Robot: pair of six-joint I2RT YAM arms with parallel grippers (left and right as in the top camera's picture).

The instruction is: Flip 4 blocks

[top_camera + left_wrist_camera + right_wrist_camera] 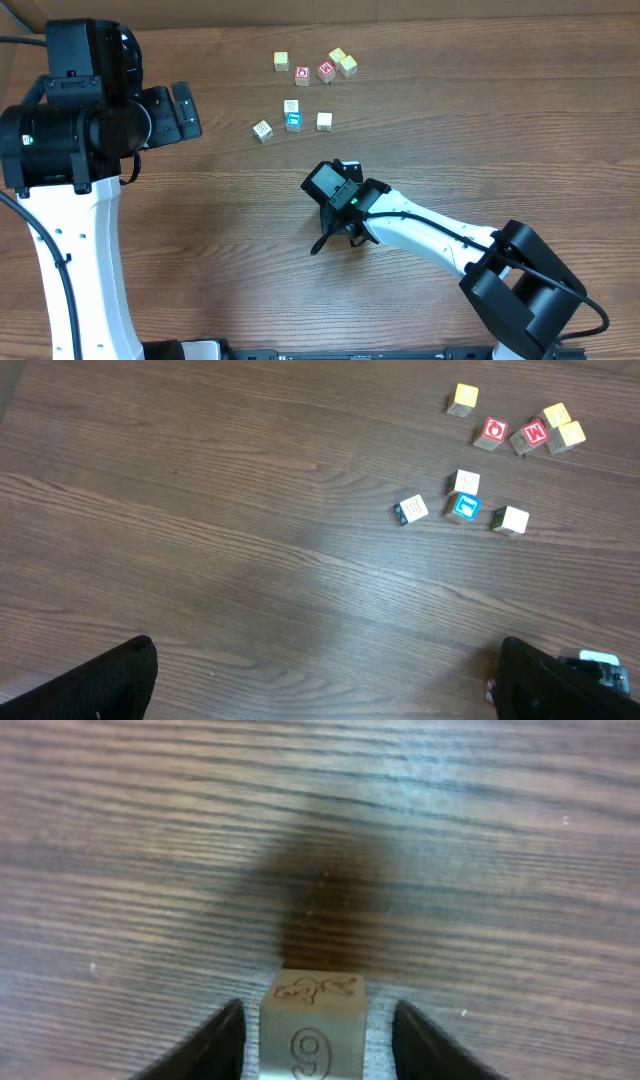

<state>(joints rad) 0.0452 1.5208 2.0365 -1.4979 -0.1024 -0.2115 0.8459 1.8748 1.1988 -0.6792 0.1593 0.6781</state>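
A pale wooden block [315,1030] with an outlined numeral on its near face and a small etched drawing on the face above stands on the table between my right gripper's [317,1020] fingers. There is a narrow gap on each side, so the jaws are open around it. From overhead that gripper [338,232] hides this block. A blue-faced block [293,121] sits with two whitish blocks [262,130] [291,105] and a plain pale one [324,121]. My left gripper [180,110] hangs wide open and empty, well left of them.
Two red-faced cubes [302,75] [326,71] and several yellow-faced cubes [281,61] lie farther back. The left wrist view shows the same cluster, with the blue-faced block [465,508] at upper right and bare wood below.
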